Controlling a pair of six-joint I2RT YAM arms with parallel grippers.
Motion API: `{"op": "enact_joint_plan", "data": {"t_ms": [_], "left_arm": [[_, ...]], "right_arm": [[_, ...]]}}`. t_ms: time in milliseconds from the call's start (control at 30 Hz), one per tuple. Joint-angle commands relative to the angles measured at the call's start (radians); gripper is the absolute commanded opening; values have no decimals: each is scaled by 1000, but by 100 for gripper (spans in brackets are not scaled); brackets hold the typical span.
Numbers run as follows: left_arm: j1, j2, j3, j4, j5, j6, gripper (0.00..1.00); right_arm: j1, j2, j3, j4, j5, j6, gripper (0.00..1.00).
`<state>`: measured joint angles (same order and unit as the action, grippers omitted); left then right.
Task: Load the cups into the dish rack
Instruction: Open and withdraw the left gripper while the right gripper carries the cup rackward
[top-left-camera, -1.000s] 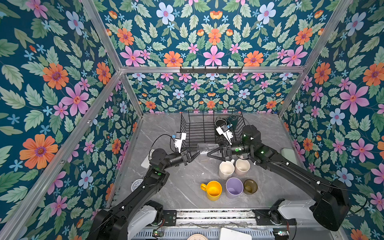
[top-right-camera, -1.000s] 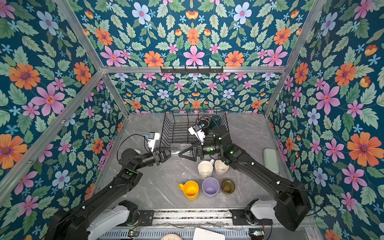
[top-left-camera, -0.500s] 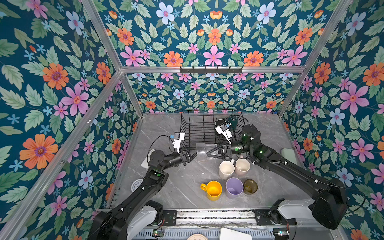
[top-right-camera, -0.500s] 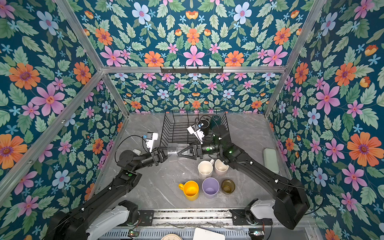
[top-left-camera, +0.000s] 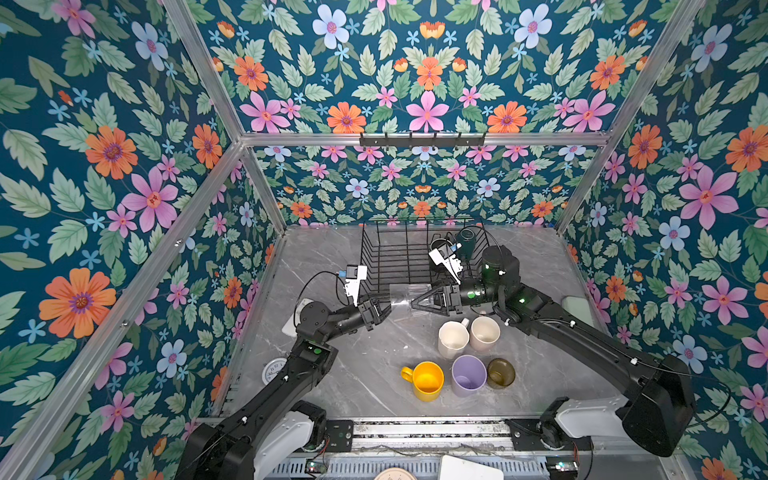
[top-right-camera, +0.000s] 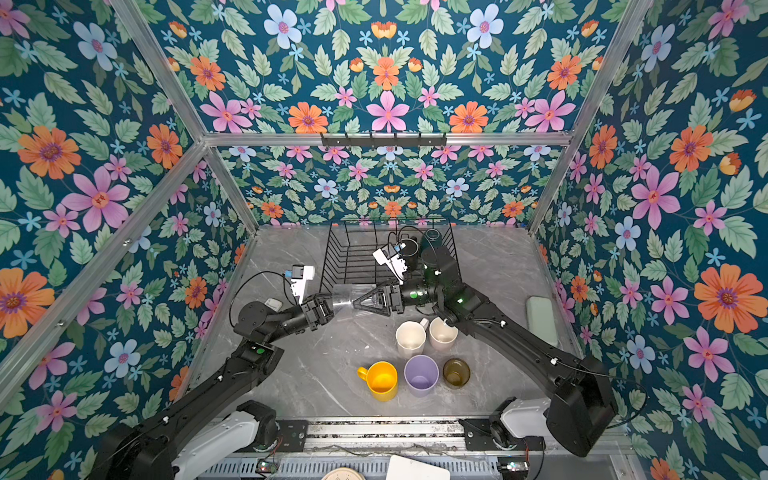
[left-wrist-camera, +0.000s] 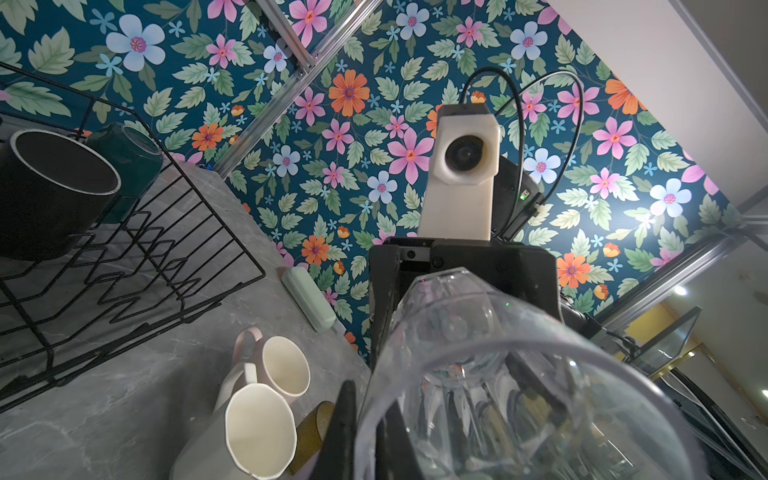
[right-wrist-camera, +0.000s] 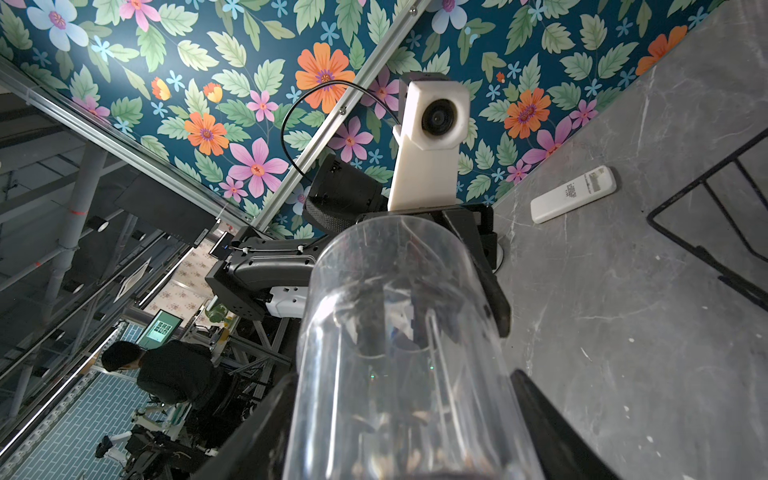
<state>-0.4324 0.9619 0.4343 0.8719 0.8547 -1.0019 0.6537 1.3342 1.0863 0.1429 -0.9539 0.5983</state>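
A clear glass (top-left-camera: 401, 296) hangs on its side just in front of the black wire dish rack (top-left-camera: 370, 257), between my two grippers. My left gripper (top-left-camera: 386, 308) is shut on its rim, with one finger inside the glass (left-wrist-camera: 498, 374) and one outside. My right gripper (top-left-camera: 415, 302) is shut on the base end, a finger against each side of the glass (right-wrist-camera: 399, 332). A black mug (left-wrist-camera: 54, 187) and a dark green mug (left-wrist-camera: 129, 153) sit in the rack. White (top-left-camera: 452, 338), pale pink (top-left-camera: 484, 332) and yellow (top-left-camera: 427, 380) mugs, a lavender tumbler (top-left-camera: 468, 374) and an amber glass (top-left-camera: 500, 372) stand on the table.
A white remote (right-wrist-camera: 573, 193) lies on the table left of the rack, partly under my left arm. A pale green case (top-left-camera: 577, 309) lies by the right wall. A small round clock (top-left-camera: 274, 370) sits at the left edge. Flowered walls enclose the grey marble table.
My right gripper's jaws have narrowed around the base end of the clear glass. My left gripper has stayed shut on the rim, and both arms have barely moved.
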Motion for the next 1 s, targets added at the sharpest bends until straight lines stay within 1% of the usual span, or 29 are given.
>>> {"op": "enact_joint_plan", "data": {"t_ms": [0,67,167,200,233,267,300,333,400,500,633,700,800,833,900,967], "left_arm": [[1,-14,5,39,-27,20,8],[6,-18,5,25,-34,23,15],[10,-24,9,-6,-39,31,33],[12,-28,10,-16,-41,34,45],[14,-35,8,-25,-47,39,62],[16,-42,7,-34,-54,43,73],[18,-51,10,-53,-63,54,79],[20,-63,10,-73,-72,70,82],[21,-90,18,-136,-102,113,87],[21,-144,38,-277,-176,195,93],[21,-203,54,-397,-270,259,95],[24,-230,73,-485,-349,295,96],[24,-278,104,-632,-508,357,97],[24,-294,115,-679,-577,373,98],[23,-323,128,-756,-693,387,99],[22,-359,126,-799,-786,388,100]], "right_arm": [[-5,-1,23,-129,230,9,0],[-16,-6,39,-157,233,19,0],[-58,-24,48,-191,234,36,0],[-74,-33,48,-201,235,40,0],[-88,-44,47,-214,237,42,0],[-103,-53,47,-226,240,41,0],[-115,-64,47,-240,243,38,0],[-128,-75,50,-261,246,30,0],[-150,-95,60,-320,264,3,0],[-195,-131,73,-415,309,-29,0],[-259,-168,74,-479,322,-41,0],[-284,-173,93,-547,359,-64,0],[-303,-175,130,-651,437,-116,0],[-302,-174,145,-689,472,-135,0],[-304,-174,169,-740,521,-166,0],[-303,-176,181,-764,543,-183,0]]}}
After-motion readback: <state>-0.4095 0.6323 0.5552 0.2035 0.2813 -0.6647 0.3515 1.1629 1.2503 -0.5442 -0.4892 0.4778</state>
